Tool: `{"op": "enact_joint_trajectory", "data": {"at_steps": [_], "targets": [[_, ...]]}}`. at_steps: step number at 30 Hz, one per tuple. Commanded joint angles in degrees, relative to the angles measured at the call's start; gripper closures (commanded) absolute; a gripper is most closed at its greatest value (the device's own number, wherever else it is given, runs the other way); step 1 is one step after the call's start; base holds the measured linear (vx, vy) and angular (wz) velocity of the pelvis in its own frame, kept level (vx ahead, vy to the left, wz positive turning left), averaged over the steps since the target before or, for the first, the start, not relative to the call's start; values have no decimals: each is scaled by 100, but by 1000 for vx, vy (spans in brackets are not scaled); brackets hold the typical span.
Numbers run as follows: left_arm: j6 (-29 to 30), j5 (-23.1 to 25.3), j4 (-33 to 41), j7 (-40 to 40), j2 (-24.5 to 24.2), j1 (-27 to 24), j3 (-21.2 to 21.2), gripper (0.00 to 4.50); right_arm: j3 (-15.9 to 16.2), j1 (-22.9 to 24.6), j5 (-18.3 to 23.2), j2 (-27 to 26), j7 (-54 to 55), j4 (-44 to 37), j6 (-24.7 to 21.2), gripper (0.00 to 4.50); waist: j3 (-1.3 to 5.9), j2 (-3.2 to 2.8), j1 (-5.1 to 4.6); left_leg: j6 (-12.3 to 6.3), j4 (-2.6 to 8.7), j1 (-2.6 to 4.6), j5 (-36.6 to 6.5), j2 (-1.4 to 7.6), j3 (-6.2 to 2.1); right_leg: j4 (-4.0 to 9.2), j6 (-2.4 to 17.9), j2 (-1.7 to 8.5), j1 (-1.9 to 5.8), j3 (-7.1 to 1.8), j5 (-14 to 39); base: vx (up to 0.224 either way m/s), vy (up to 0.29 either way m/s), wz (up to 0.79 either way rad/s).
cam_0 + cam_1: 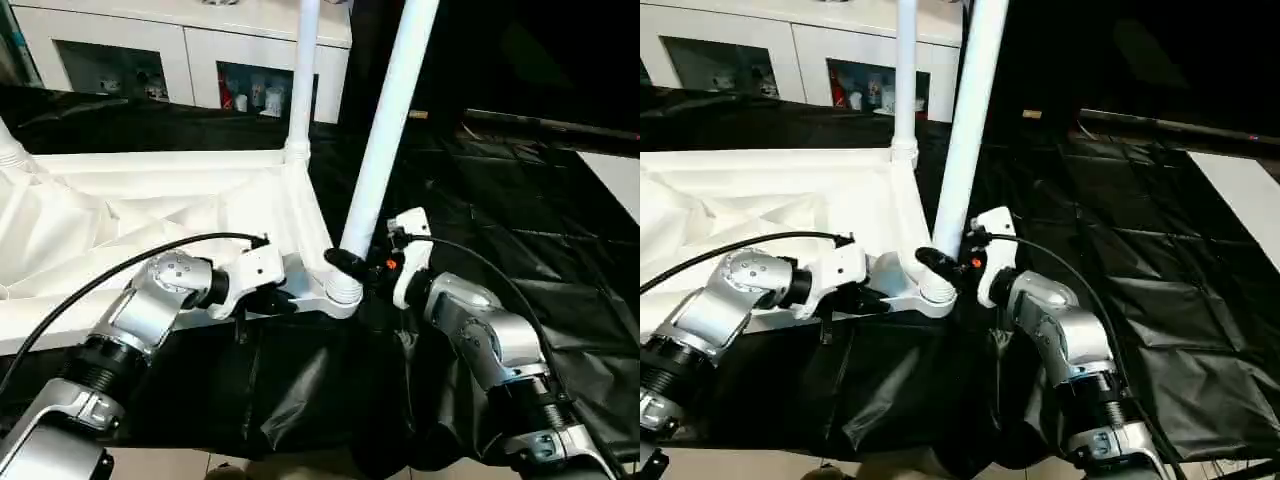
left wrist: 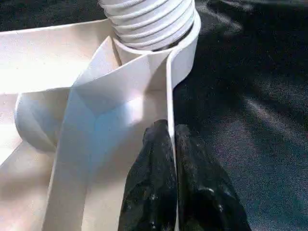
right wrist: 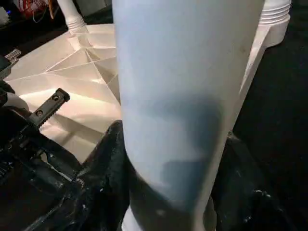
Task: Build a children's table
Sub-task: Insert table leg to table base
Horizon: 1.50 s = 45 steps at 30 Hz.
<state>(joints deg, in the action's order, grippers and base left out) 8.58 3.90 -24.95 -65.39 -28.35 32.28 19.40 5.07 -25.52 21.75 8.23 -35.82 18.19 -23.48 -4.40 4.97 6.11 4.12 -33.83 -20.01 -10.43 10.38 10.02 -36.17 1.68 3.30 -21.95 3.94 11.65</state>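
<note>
The small white plastic children's table (image 1: 150, 215) lies upside down on the big black-sheeted work table (image 1: 520, 230); its near-corner long round white tube leg (image 1: 385, 130) stands between the right gripper's (image 1: 362, 268) fingers, its rim between the left gripper's (image 2: 172, 144) fingers.

Honestly there's no text to read here at all, no labels, brand names, numbers or signs on anything. The white tabletop (image 1: 150, 215) and its tube legs (image 1: 385, 130) are plain plastic with no lettering. The black sheet on the desk (image 1: 520, 230) has no print on it. The bottles and bits behind the glass doors of the cabinet (image 1: 255, 95) are too small and blurry to make out any wording. The little orange spot on the right claw (image 1: 352, 266) is just a colored dot with no marking anyone could read, and the left claw (image 2: 172, 144) is plain black.
</note>
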Motion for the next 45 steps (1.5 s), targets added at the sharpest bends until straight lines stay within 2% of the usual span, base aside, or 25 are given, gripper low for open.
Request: {"op": "enact_joint_trajectory", "data": {"at_steps": [1,4,7,8,10,11,13,16,19,20,21,22,24,25,28,30,31,33,34,35,36,37,38,41,45], "targets": [[12,-144,-151,319,122,68,-194,450,-69,52,-26,-10,-38,268,54,261,302,-29,-26,107,451,57,-1332,321,-128,591,639,621,137,-361,2384,0,0,0],[5,-148,-208,412,154,120,-260,450,-173,131,35,-54,-83,334,184,261,278,-18,-49,84,459,64,-1436,321,-139,626,565,628,115,-360,2670,0,0,0],[-14,-162,-308,532,214,199,-349,450,-320,269,122,-132,-119,401,434,261,220,-4,-53,52,467,74,-1592,312,-142,684,467,639,68,-362,3033,0,0,0],[-14,-162,-308,532,214,199,-349,450,-320,269,122,-132,-119,401,434,261,227,-4,-48,45,466,80,-1627,312,-151,697,425,647,66,-358,3154,0,0,0],[-53,-145,-383,619,259,257,-390,450,-387,483,109,-197,-114,408,755,261,221,-24,-51,47,484,55,-1620,319,-164,701,407,651,75,-352,3162,0,0,0],[-52,-145,-395,620,270,271,-394,450,-383,544,72,-208,-97,400,866,261,225,-19,-53,45,488,69,-1651,328,-169,696,423,650,65,-350,3112,0,0,0],[-52,-137,-414,623,285,291,-397,450,-384,591,44,-217,-95,405,954,261,232,-19,-52,35,499,46,-1619,328,-171,688,448,650,83,-352,3027,0,0,0],[-83,-104,-456,652,321,331,-391,450,-274,786,-170,-200,-83,394,1322,262,227,-21,-51,8,500,48,-1599,327,-163,687,484,649,74,-359,2947,0,0,0],[-76,-105,-446,606,316,338,-376,450,-96,916,-346,-165,-120,288,1400,262,225,-24,-40,-7,514,34,-1576,329,-166,687,480,647,89,-364,2940,0,0,0],[-93,-99,-457,569,299,343,-365,450,17,963,-448,-137,-166,239,1420,262,230,-50,-29,-3,515,32,-1562,327,-169,685,470,644,96,-364,2933,0,0,0],[-93,-99,-457,569,299,343,-365,450,17,963,-448,-137,-166,239,1420,262,227,-36,-35,-2,520,31,-1578,328,-167,693,458,641,92,-363,2951,0,0,0],[-134,-79,-488,521,278,361,-337,450,147,974,-567,-75,-236,198,1417,262,226,-59,-33,2,521,48,-1639,327,-172,699,464,642,81,-361,3010,0,0,0],[-187,-48,-530,487,254,384,-306,450,290,941,-672,14,-328,160,1356,262,216,-38,-36,12,526,44,-1683,326,-176,718,428,645,85,-360,3153,0,0,0],[-209,-33,-542,464,243,393,-283,450,404,885,-731,107,-441,129,1263,262,236,-12,-42,7,521,55,-1684,331,-173,715,420,644,84,-362,3159,0,0,0],[-220,-19,-533,432,230,391,-253,450,554,792,-808,239,-601,98,1130,262,246,-19,-29,-32,523,45,-1514,333,-163,701,441,637,96,-367,2975,0,0,0],[-219,-11,-501,408,224,371,-232,450,648,724,-864,340,-719,94,1071,262,259,-4,-21,-52,514,34,-1430,332,-153,688,459,641,111,-366,2880,0,0,0],[-230,6,-461,390,214,339,-205,450,727,612,-909,455,-879,117,979,262,276,29,-15,-68,508,34,-1356,336,-148,676,463,638,122,-362,2820,0,0,0],[-230,6,-426,379,211,307,-193,450,772,571,-940,521,-986,115,944,262,274,10,-7,-89,503,31,-1269,334,-136,663,496,626,115,-366,2666,0,0,0],[-229,4,-416,375,210,298,-191,450,788,563,-950,541,-1018,113,938,262,290,48,0,-101,500,22,-1185,333,-134,646,501,629,135,-362,2592,0,0,0],[-222,-4,-387,346,205,271,-179,450,871,515,-994,634,-1185,132,900,262,288,35,5,-96,500,26,-1183,337,-130,650,506,628,126,-360,2562,0,0,0],[-218,-6,-377,329,202,261,-172,450,915,485,-1012,681,-1275,150,875,262,302,77,-4,-100,494,25,-1176,340,-127,646,513,627,135,-355,2549,0,0,0],[-213,-9,-364,301,196,247,-160,450,987,435,-1040,759,-1423,183,831,262,298,56,8,-112,489,30,-1156,340,-123,641,525,626,129,-359,2516,0,0,0],[-230,-30,-333,209,181,222,-135,450,1093,360,-1043,872,-1675,247,732,262,307,105,-2,-128,490,13,-1109,340,-120,634,530,624,147,-354,2470,0,0,0],[-269,-80,-265,39,153,182,-100,450,1223,264,-1035,1016,-2039,373,617,262,315,72,22,-165,476,34,-1059,347,-108,619,609,626,130,-363,2280,0,0,0],[-334,-213,-160,-255,126,138,-79,450,1303,233,-989,1132,-2400,486,479,262,347,81,27,-134,480,32,-977,352,-109,568,727,616,163,-352,1878,0,0,0]]}}
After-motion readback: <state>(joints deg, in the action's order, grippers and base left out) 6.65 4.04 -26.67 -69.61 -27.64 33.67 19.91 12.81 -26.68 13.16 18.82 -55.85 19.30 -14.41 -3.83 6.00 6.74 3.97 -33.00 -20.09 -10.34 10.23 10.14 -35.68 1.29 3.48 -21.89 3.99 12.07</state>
